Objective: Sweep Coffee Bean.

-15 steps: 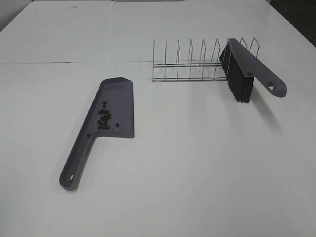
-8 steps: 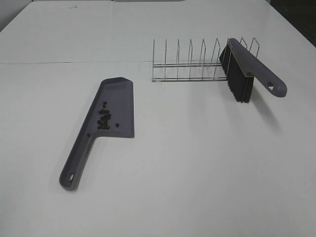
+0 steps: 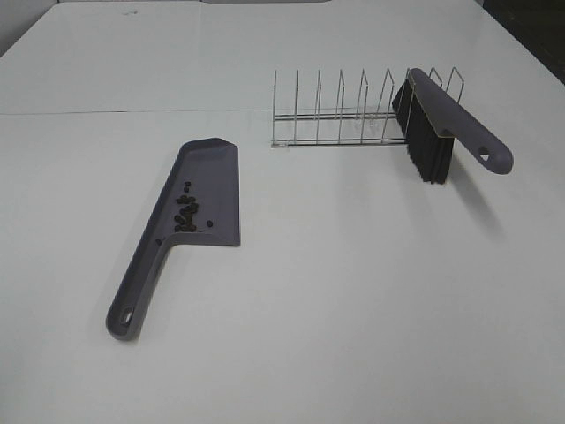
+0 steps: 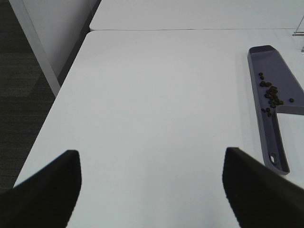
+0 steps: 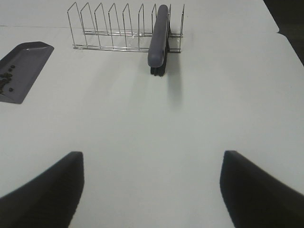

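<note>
Nothing has shifted over the last second, so the sweeping looks finished from where I stand: the small dark brown coffee beans [image 3: 186, 215] lie clustered on the flat blade of the grey plastic dustpan [image 3: 216, 172], which rests flat on the white table [image 3: 353, 300]; the grey-handled brush with black bristles [image 3: 441, 124] sits propped in the thin wire rack [image 3: 335, 115], well apart from the pan. The left gripper [image 4: 152, 190] and right gripper [image 5: 152, 190] hang with fingers spread wide, grasping nothing; dark carpet [image 4: 21, 85] shows beyond the table's edge.
</note>
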